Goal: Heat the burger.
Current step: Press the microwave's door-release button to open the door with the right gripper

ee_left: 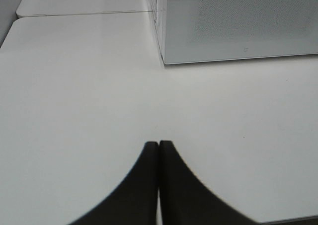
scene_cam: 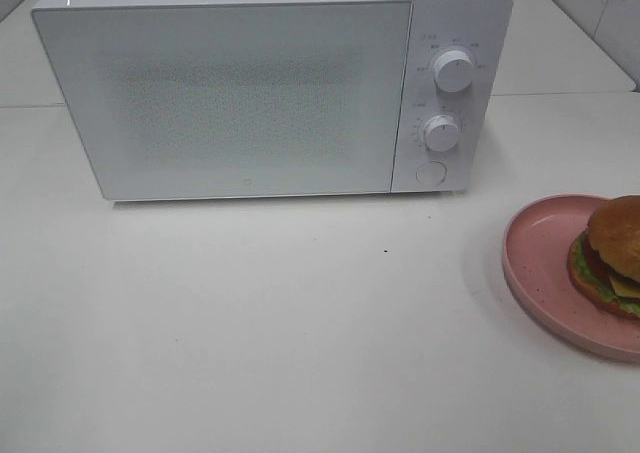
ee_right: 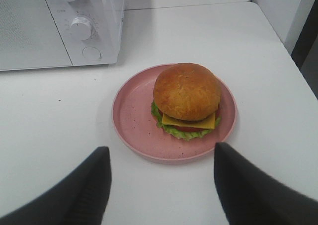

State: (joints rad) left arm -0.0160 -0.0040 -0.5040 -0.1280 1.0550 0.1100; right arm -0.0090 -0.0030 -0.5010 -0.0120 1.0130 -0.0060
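Observation:
The burger (scene_cam: 612, 255) (ee_right: 187, 100) has a golden-brown bun, lettuce and yellow cheese, and sits on a pink speckled plate (scene_cam: 540, 263) (ee_right: 134, 116) at the right edge of the exterior view. The white microwave (scene_cam: 270, 83) (ee_left: 238, 21) (ee_right: 59, 26) stands at the back with its door shut. My right gripper (ee_right: 161, 158) is open, empty, and a little short of the plate. My left gripper (ee_left: 159, 145) is shut and empty over the bare table, to the left of the microwave's front corner. Neither gripper shows in the exterior view.
The microwave has two white knobs (scene_cam: 453, 72) (scene_cam: 440, 132) and a round button (scene_cam: 430, 173) on its right panel. The white table (scene_cam: 300, 323) ends close to the right of the plate (ee_right: 298, 86). A seam in the table runs behind the microwave (ee_left: 84, 12).

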